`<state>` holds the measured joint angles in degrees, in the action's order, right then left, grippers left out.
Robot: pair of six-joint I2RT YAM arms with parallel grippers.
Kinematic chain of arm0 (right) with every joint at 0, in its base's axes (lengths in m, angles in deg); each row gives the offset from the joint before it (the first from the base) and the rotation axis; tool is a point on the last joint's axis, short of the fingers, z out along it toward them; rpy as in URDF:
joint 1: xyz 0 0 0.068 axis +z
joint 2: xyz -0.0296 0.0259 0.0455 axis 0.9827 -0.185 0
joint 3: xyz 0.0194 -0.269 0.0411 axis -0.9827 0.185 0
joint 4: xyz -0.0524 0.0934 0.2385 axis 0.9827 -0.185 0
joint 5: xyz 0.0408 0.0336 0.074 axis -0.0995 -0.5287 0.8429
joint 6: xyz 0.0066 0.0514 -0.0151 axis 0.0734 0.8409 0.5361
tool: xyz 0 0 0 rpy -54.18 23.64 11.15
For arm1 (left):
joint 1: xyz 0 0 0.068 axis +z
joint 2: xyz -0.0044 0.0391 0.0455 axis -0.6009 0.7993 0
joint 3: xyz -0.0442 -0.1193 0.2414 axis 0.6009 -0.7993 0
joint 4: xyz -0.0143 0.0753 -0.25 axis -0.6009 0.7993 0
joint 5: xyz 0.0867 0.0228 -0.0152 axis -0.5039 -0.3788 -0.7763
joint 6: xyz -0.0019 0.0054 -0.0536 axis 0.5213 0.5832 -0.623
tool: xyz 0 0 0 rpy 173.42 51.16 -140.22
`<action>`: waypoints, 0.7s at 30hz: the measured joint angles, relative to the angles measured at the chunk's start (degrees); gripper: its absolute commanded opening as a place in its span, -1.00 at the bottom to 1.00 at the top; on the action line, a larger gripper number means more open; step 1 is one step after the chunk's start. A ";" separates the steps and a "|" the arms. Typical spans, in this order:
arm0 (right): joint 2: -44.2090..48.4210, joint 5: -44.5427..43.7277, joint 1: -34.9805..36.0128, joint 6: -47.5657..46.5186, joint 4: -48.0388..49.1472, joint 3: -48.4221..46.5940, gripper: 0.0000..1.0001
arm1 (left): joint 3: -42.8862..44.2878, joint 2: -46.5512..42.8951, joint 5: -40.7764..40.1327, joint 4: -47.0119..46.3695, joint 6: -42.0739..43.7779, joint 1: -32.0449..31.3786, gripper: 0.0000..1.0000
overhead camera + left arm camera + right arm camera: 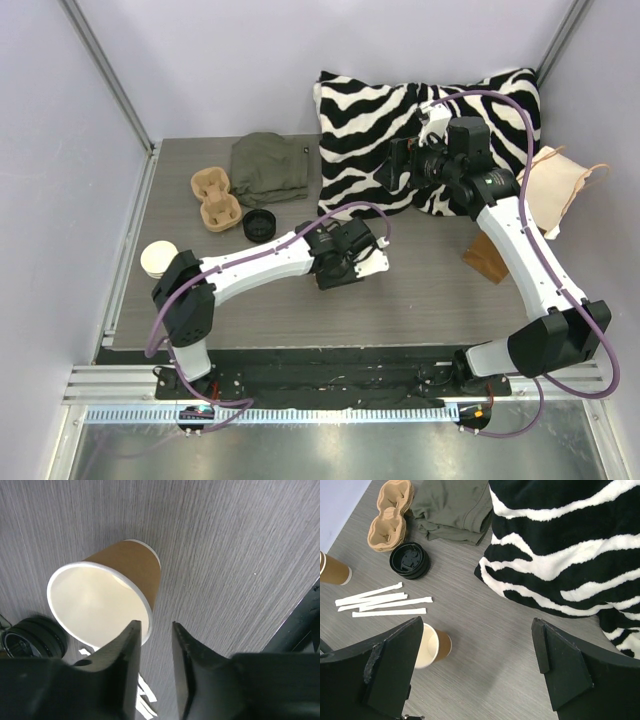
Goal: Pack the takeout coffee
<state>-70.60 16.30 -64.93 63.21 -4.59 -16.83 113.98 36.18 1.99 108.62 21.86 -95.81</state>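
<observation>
From above, the left arm reaches out over the middle of the grey table (420,300), its left gripper (340,265) pointing down close to the surface. The takeout coffee cup cannot be made out beneath it in this view. The right gripper (402,165) hangs further back, over the edge of a zebra-striped pillow (370,110). A tan two-hole cup carrier (215,197) sits at the back left beside a folded olive cloth (270,168). A black lid (259,226) lies just in front of the carrier, and a second cup (158,258) stands near the left edge. In the left wrist view, the takeout coffee cup (130,565) stands upright on the table, its pale open mouth turned towards the camera. The left gripper (155,625) has its fingers a narrow way apart with table, some white paper strips and the edge of the cup's rim showing between them. One finger overlaps the cup's rim in the picture, and whether it touches cannot be told. The black lid (32,637) shows at the lower left. In the right wrist view, the right gripper (477,622) is spread wide and holds nothing. The takeout coffee cup (440,645) stands upright, partly behind one finger and just beside some white paper strips (385,600). Beyond them are the lid (410,560), the carrier (390,515), the cloth (455,505) and the pillow (570,545). The second cup (332,570) is at the left edge.
</observation>
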 measured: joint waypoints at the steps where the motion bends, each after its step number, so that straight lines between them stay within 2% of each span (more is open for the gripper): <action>1: 0.00 0.02 0.00 0.00 0.02 0.00 0.99 | 0.17 0.00 0.11 0.26 -0.11 0.00 -0.01; 2: 0.00 0.02 0.00 0.00 0.00 0.00 0.99 | 0.52 0.00 0.31 0.81 -0.13 0.00 0.10; 3: 0.00 0.02 0.00 0.00 0.00 0.00 0.99 | 1.14 0.00 0.55 1.57 -0.20 0.00 0.64; 4: 0.00 0.02 0.00 0.00 -0.02 0.00 1.00 | 2.01 -0.02 0.87 2.58 -0.24 0.02 0.94; 5: 0.00 0.02 0.00 0.00 -0.07 -0.02 1.00 | 3.04 -0.09 1.27 3.56 0.20 0.07 0.99; 10: 0.00 0.00 0.00 -0.39 -0.92 -0.59 1.00 | 11.52 -3.87 7.67 7.45 -2.27 4.07 1.00; 14: 0.02 -1.20 0.00 -0.44 -1.46 -2.29 0.99 | 13.27 -14.14 10.60 4.22 -7.06 15.02 0.99; 17: 0.02 -2.67 -0.02 -1.57 -1.64 -3.80 1.00 | 8.39 -23.37 10.19 -1.81 -8.07 22.05 0.99; 19: 0.04 -2.93 -0.02 -2.56 -1.64 -4.20 1.00 | 2.99 -28.63 9.05 -4.39 -7.23 22.56 1.00; 21: 0.04 -1.46 -0.04 -3.63 -1.97 -4.17 1.00 | -0.13 -30.27 8.00 -4.00 -5.22 22.14 0.99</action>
<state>-70.55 14.83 -64.97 59.59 -6.55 -21.01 113.85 5.91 9.99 104.62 16.64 -73.67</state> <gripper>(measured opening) 0.996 0.996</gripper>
